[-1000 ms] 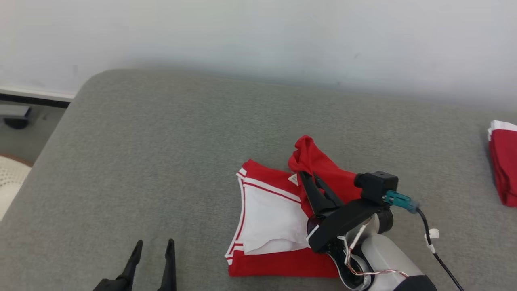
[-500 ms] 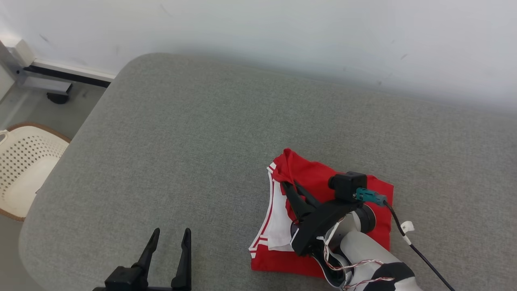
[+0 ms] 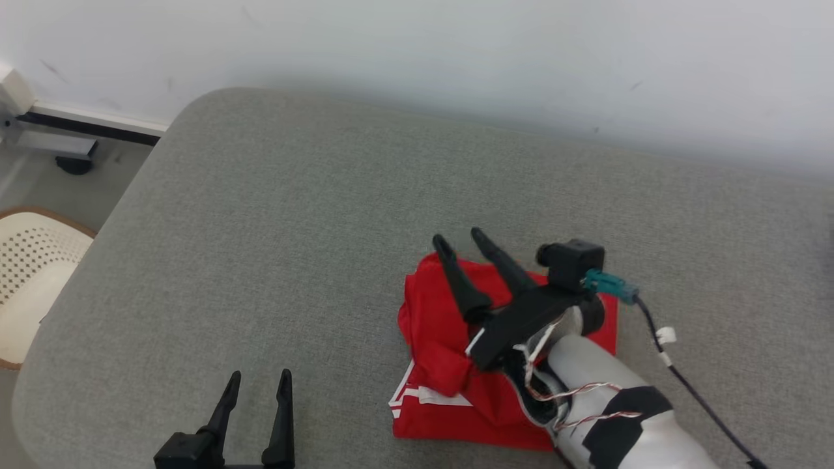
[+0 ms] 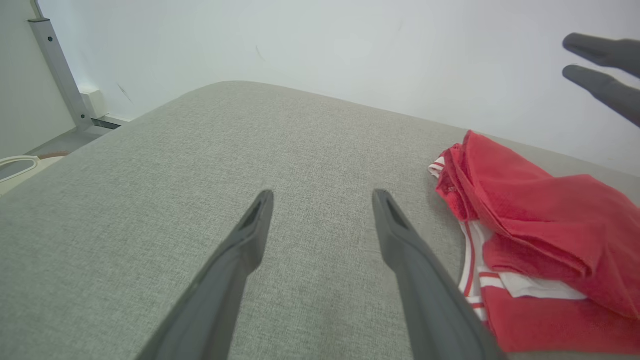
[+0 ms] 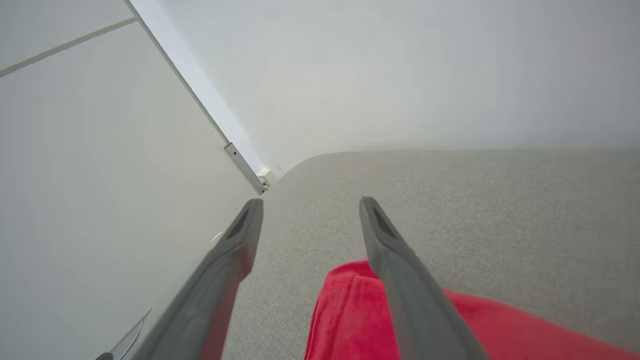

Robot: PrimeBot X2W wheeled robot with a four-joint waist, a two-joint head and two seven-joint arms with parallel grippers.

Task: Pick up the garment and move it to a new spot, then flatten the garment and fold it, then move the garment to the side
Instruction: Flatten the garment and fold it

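The garment [image 3: 436, 339] lies as a loose red bundle with white trim on the grey cushion [image 3: 260, 228]. It sits near the cushion's front edge, right of the middle and well apart from the rounded far-left corner. Its top red layer is rumpled and sits askew over the white-striped layer beneath, so the edges do not line up. I judge the fold laid but untidy, and the move to the side not yet done.

The right end effector [image 3: 457, 237] hovers over the garment's far edge, fingers spread wide, holding nothing. The left end effector [image 3: 259, 374] hangs near the front edge, left of the garment and apart from it, also wide and empty.

Recommended procedure, as I judge it:
1. Press the raised red layer flat before gripping.
2. Pinch all layers at one edge; gripping only the top layer would likely open the bundle.
3. Support the opposite edge with the left end effector.
4. Carry low, since the textured cushion may drag the bottom layer.
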